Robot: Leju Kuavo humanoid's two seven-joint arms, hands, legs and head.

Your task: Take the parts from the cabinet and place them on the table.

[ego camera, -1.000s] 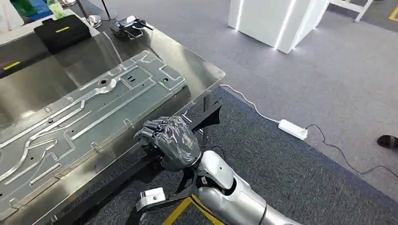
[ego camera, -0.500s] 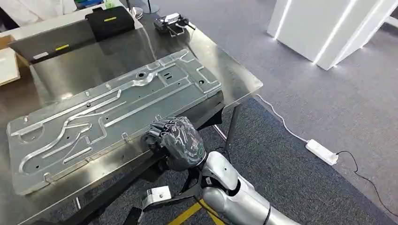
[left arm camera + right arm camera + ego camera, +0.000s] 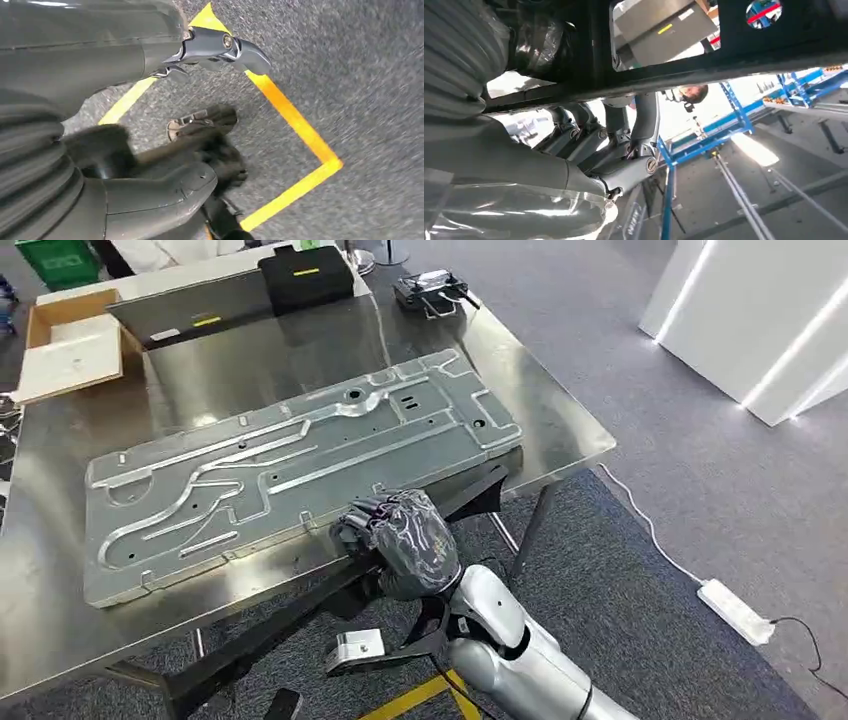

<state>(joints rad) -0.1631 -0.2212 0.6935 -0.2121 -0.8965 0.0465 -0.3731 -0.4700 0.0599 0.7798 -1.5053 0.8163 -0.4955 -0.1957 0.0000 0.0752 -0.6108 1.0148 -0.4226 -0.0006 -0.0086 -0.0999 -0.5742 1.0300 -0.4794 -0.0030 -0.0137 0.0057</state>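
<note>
A long stamped metal panel [image 3: 300,465] lies flat on the steel table [image 3: 560,430], running from the near left to the far right. My right hand [image 3: 395,540], in a shiny grey cover, sits at the table's near edge. Its fingers [image 3: 358,520] are closed on a long black metal part. From below, in the right wrist view, my right hand [image 3: 589,155] holds the long black part [image 3: 724,55], which hides the fingertips. My left hand [image 3: 75,75] hangs over the carpet with its thumb and fingers apart, holding nothing.
At the table's back stand a black case [image 3: 305,280], a flat grey case [image 3: 190,310], a cardboard box [image 3: 70,335] and a small device [image 3: 435,290]. A white power strip [image 3: 735,610] and cable lie on the carpet at right, near a white cabinet [image 3: 760,330]. Yellow tape [image 3: 295,125] marks the floor.
The camera has turned, so the whole table has slid right and more of its left end shows. My right hand stays at the panel's near edge.
</note>
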